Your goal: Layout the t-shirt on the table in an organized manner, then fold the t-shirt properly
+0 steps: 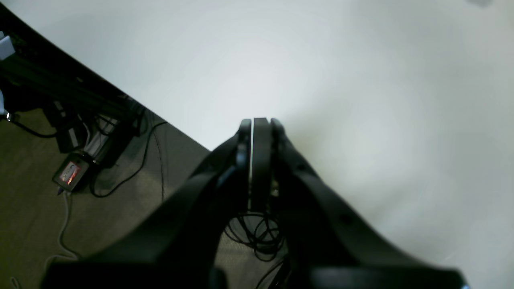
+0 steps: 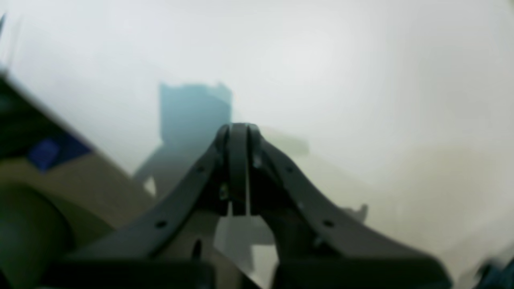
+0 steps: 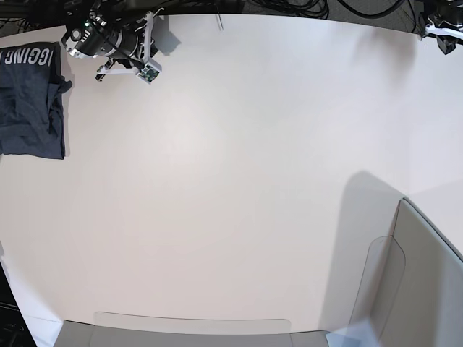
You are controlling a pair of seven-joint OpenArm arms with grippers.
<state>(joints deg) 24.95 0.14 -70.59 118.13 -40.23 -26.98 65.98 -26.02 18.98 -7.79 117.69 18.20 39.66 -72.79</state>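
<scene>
The t-shirt (image 3: pixel 29 101), dark navy with white lettering at its top, lies folded into a rough rectangle at the far left edge of the table (image 3: pixel 231 181). The right arm (image 3: pixel 108 43) sits at the table's top left, just right of the shirt and apart from it. In the right wrist view the right gripper (image 2: pixel 238 128) is shut with nothing in it, over blurred pale tabletop. The left gripper (image 1: pixel 260 122) is also shut and empty, hanging over the table's edge (image 1: pixel 176 128). The left arm (image 3: pixel 441 32) shows only at the top right corner.
Grey translucent bin walls stand at the lower right (image 3: pixel 419 275) and along the bottom edge (image 3: pixel 188 329). Beyond the table edge, the floor holds cables and a power brick (image 1: pixel 70 174). A blurred bluish shape (image 2: pixel 194 108) shows ahead of the right gripper; I cannot tell what it is.
</scene>
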